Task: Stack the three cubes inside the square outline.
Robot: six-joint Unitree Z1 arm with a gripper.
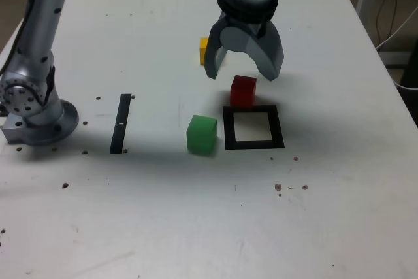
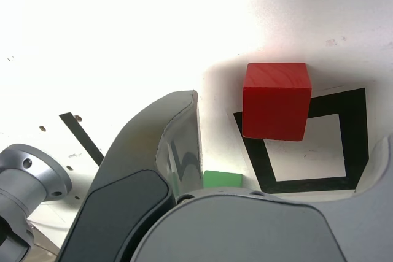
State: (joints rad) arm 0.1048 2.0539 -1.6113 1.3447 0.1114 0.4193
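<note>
White and lightly speckled with small dark marks, the surface fills the exterior view. Nearest the camera sits the green cube, just beside the exterior view's left edge of the square outline, apart from the tape. The outline's sides run nearly parallel to the surface's edges, its white centre bare. At its far edge stands the red cube, its base at or slightly over the far tape strip; the wrist view shows it overlapping that corner region, turned slightly askew to the frame. Over the red cube hangs the gripper, fingers spread wide apart, holding nothing, pointing down. Beyond, partly hidden by one finger, lies the yellow cube. Toward the exterior view's left, a narrow black strip runs near-to-far beside the arm base.
</note>
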